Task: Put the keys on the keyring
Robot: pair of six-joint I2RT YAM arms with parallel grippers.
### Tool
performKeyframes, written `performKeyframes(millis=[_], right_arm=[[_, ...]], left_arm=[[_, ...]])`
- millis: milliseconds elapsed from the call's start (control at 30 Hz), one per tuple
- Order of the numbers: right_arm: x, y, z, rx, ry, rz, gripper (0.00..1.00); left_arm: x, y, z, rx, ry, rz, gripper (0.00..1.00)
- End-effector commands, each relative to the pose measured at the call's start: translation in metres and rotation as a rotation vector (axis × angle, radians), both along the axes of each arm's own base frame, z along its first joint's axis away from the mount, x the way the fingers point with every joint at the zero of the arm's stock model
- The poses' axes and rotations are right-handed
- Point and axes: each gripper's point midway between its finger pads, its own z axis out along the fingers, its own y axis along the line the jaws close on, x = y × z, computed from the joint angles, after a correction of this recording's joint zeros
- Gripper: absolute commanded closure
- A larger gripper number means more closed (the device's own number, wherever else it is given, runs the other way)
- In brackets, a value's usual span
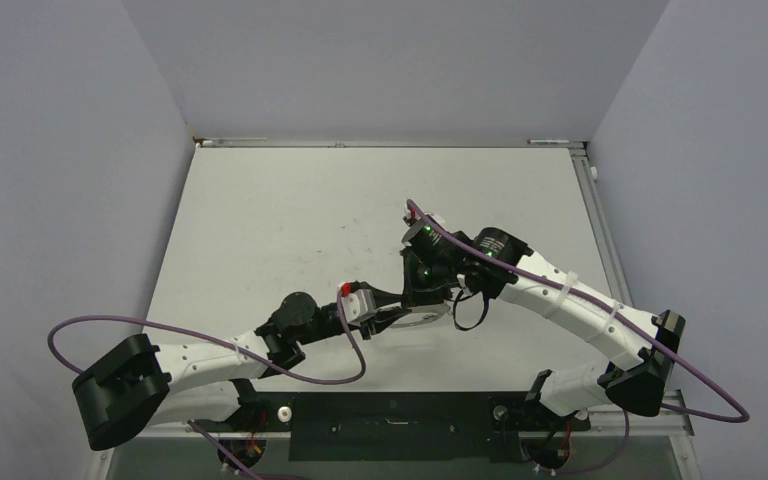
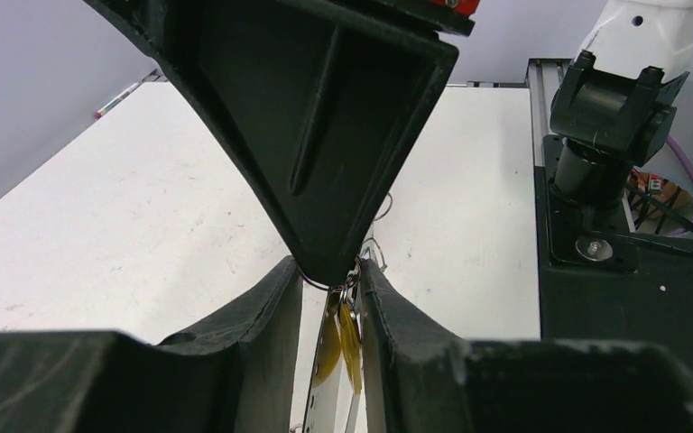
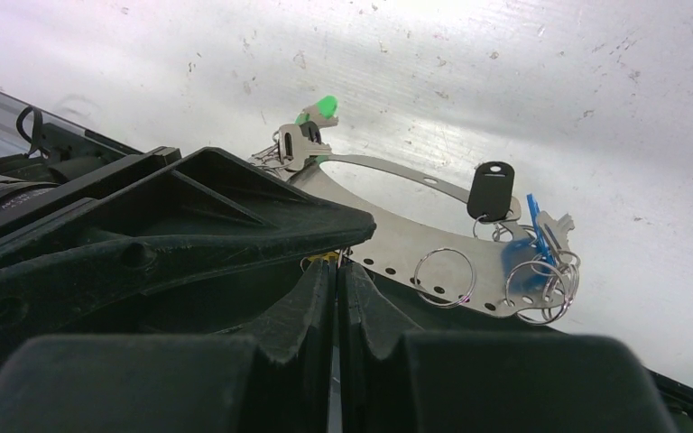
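Note:
The keyring (image 3: 397, 248) is a silvery curved metal band with small holes, held up above the table. A green key (image 3: 316, 122), a black tag (image 3: 490, 189) and a blue key (image 3: 519, 257) hang on it by small split rings. My left gripper (image 2: 329, 267) is nearly closed around the small ring of the yellow key (image 2: 347, 338), which hangs between its fingers over the band (image 2: 325, 401). My right gripper (image 3: 337, 264) is shut on that same ring from above. Both grippers meet at mid-table, left (image 1: 392, 318) and right (image 1: 422, 305).
A loose split ring (image 3: 445, 277) and a cluster of rings (image 3: 549, 290) lie on the band's right end. The right arm's base (image 2: 609, 117) and a black mounting plate (image 2: 623, 298) stand at the near edge. Grey walls enclose the white table (image 1: 290, 220).

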Motion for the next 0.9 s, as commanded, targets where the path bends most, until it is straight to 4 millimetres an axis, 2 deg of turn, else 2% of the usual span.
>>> performKeyframes(millis=[0,133,200,233,333,400,500,600,867], right_arm=[[0.006,0.009,0.037,0.112,-0.078,-0.012,0.95],[0.005,0.012,0.038,0.123,-0.074,-0.007,0.95],[0.006,0.014,0.040,0.139,-0.079,-0.007,0.95],[0.006,0.015,0.039,0.146,-0.077,-0.011,0.88],[0.006,0.017,0.042,0.170,-0.084,-0.011,0.61],[0.008,0.015,0.044,0.172,-0.100,-0.022,0.50],[0.011,0.012,0.047,0.173,-0.124,-0.039,0.48],[0.013,0.008,0.048,0.173,-0.142,-0.054,0.53],[0.013,0.002,0.033,0.164,-0.164,-0.105,0.57]], left_arm=[[0.000,-0.005,0.018,-0.022,-0.046,-0.008,0.85],[-0.001,-0.004,0.019,-0.024,-0.055,-0.002,0.97],[0.000,-0.003,0.021,-0.030,-0.053,0.001,1.00],[-0.001,-0.003,0.021,-0.032,-0.049,0.000,1.00],[-0.003,-0.005,0.025,-0.042,-0.027,-0.011,1.00],[-0.003,-0.005,0.027,-0.049,-0.014,-0.015,1.00],[-0.004,-0.005,0.028,-0.062,0.014,-0.016,1.00],[-0.005,-0.003,0.033,-0.099,0.045,-0.013,1.00],[-0.005,-0.001,0.047,-0.177,0.121,-0.007,1.00]])
